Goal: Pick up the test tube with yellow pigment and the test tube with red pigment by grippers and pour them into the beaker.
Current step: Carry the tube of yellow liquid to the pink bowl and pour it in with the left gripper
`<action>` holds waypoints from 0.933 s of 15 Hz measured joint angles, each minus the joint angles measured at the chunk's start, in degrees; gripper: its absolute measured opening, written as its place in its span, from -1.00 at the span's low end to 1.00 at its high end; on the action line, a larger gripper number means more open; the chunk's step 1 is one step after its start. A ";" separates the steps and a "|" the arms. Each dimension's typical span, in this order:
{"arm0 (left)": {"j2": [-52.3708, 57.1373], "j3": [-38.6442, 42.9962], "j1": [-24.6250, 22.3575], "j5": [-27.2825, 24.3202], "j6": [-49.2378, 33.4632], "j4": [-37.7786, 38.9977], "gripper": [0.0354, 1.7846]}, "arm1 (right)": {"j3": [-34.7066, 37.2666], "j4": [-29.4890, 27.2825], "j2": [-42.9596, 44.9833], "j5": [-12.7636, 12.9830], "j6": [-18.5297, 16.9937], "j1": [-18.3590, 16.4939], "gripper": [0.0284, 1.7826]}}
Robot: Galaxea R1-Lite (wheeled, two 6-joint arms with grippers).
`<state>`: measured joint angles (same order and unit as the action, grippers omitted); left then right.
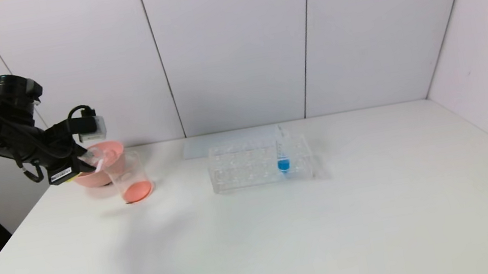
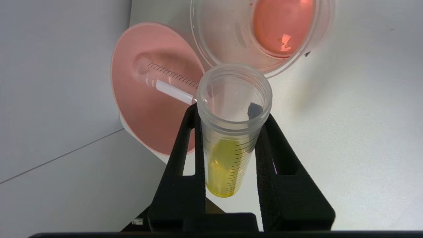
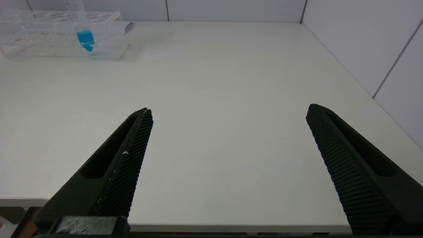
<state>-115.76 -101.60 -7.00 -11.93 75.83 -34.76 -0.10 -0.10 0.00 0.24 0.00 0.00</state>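
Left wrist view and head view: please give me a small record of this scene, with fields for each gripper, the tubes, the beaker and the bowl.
left gripper: jaws shut on the yellow tube, beside the beaker
yellow tube: held, yellow liquid still inside, mouth toward the beaker
beaker: on the table, red-orange liquid at its bottom
pink bowl: behind the beaker, an empty tube lies in it
rack: holds one blue tube
right gripper: jaws open, over bare table
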 joint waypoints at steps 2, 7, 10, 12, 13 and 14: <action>-0.98 -3.12 1.02 -0.05 0.57 -4.55 -0.53 | 0.00 0.00 0.00 0.00 0.00 0.00 0.91; -3.62 -6.03 2.10 0.52 1.46 -5.68 -0.53 | 0.00 0.00 0.00 0.00 0.00 0.00 0.91; -4.58 -6.86 2.34 2.34 1.65 -7.25 -0.53 | 0.00 0.00 0.00 -0.02 0.00 0.00 0.91; -4.91 -7.00 2.29 3.23 1.65 -7.46 -0.53 | 0.00 0.00 0.00 -0.02 0.00 0.00 0.91; -4.99 -7.11 2.32 4.28 1.76 -7.80 -0.53 | 0.00 0.00 0.00 0.00 0.00 0.00 0.91; -5.02 -7.23 2.32 5.07 1.93 -7.94 -0.53 | 0.00 0.00 0.00 0.00 0.00 0.00 0.91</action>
<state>-120.78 -108.83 -4.68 -6.86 77.75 -42.69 -0.10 -0.10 0.00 0.24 0.00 0.00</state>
